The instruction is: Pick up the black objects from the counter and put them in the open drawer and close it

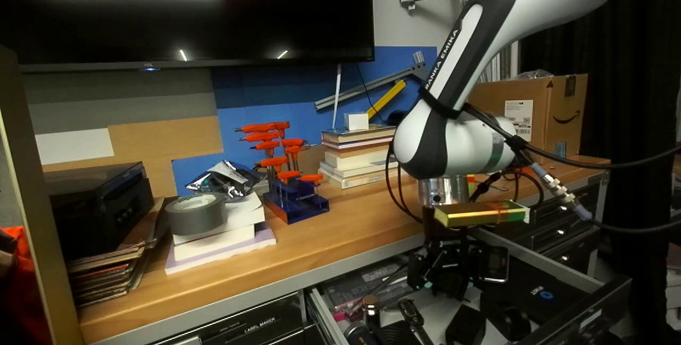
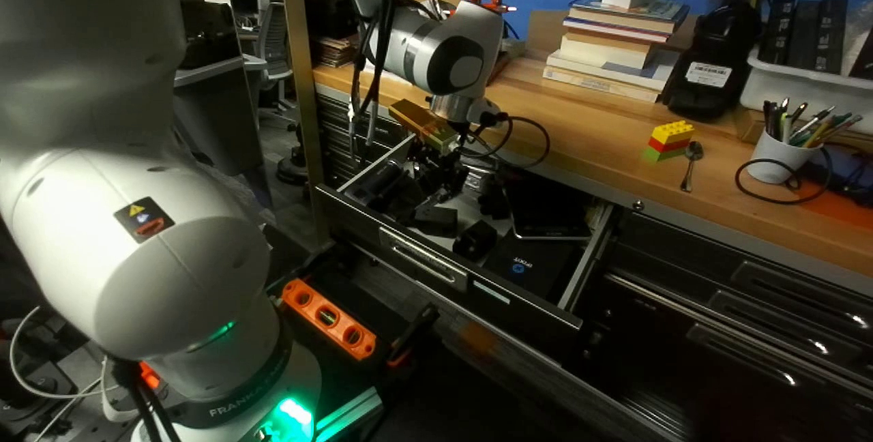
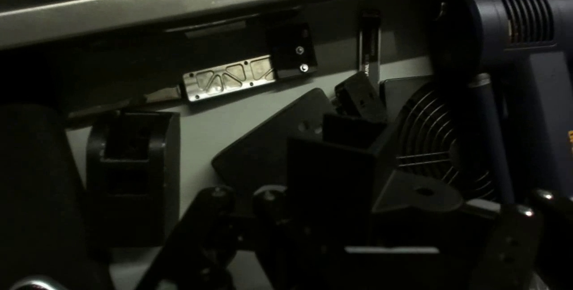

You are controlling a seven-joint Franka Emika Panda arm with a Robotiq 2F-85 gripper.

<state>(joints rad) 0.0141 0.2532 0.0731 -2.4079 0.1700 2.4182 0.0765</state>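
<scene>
Books (image 1: 360, 165), stacked and pale, stand on the long light-brown wooden surface (image 1: 351, 223) in an exterior view, black tool (image 1: 444, 278) hanging over the wide, pulled-out, dark-fronted metal drawer (image 1: 606, 302). In an exterior view, yellow-red-green toy bricks (image 2: 670, 138) and a metal spoon (image 2: 690, 169); in the drawer, two small, chunky, matte black blocks (image 2: 475, 240) near a flat black iFixit box (image 2: 542, 273). Wrist view: the tool's fingers (image 3: 208, 214) apart, angular black piece (image 3: 331, 178) between them, and whether it's gripped, can't tell!
</scene>
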